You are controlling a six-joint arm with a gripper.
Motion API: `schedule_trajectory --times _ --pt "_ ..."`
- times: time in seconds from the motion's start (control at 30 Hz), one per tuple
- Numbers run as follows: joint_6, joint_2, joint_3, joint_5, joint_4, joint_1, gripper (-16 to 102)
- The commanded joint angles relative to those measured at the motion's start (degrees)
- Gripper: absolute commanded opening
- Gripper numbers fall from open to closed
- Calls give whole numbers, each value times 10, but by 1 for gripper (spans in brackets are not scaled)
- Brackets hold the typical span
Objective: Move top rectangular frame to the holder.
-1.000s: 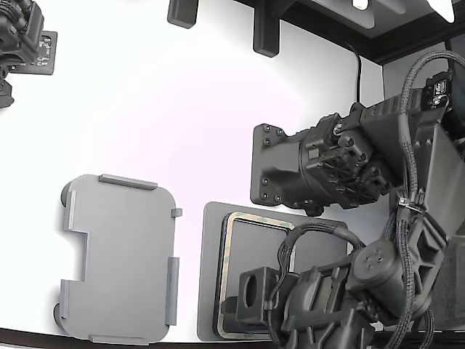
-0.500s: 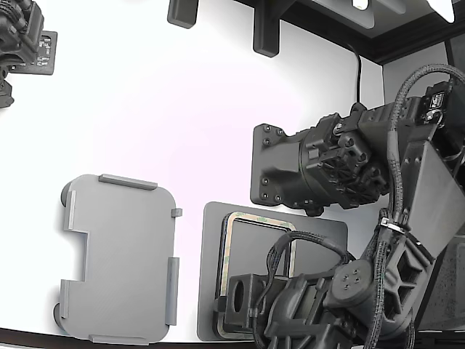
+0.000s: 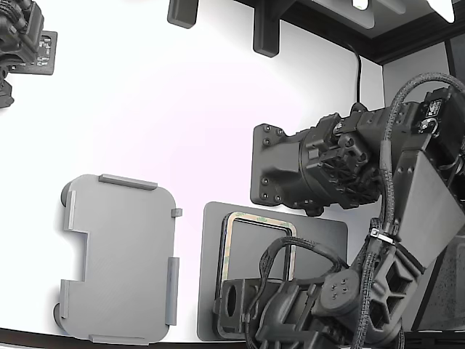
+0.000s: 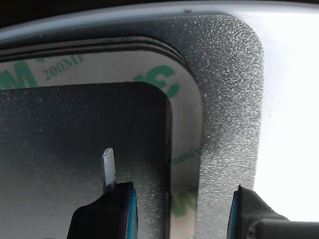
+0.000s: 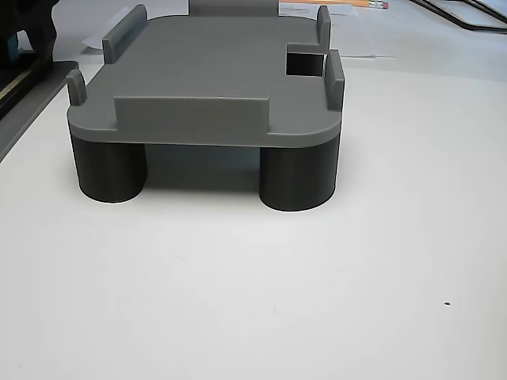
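The top rectangular frame [image 3: 258, 216], beige with green print and a black inner edge, lies on a stack on the dark grey mat [image 3: 323, 227]. In the wrist view its rim [image 4: 185, 114] runs between my two fingers, and the layers below show at its corner. My gripper [image 4: 179, 214] is open, with one finger [image 4: 107, 211] over the hollow centre and the other over the mat's outer side. In the exterior view the gripper [image 3: 231, 311] is low over the frame's near left corner. The light grey holder [image 3: 120, 254] stands empty at the exterior view's left and also shows in the other view [image 5: 206, 71].
A black motor block [image 3: 305, 171] on a plate stands just behind the mat. Another black device [image 3: 18, 36] is at the far left corner. Two black brackets [image 3: 265, 33] hang at the back. The table's front edge [image 3: 109, 340] runs close below the holder and mat.
My arm has lowered and shifted toward the exterior view's left, bringing the gripper down over the frame's near left corner. The frame and holder have not moved.
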Motion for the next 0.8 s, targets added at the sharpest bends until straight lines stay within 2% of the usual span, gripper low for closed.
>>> schedule_trajectory --times 0.0,0.57,0.77 --pt "-8 6 -18 11 1 -5 70" --pt "-12 -14 -35 23 2 -5 39" --pt "-7 -18 -33 24 -1 -5 33"
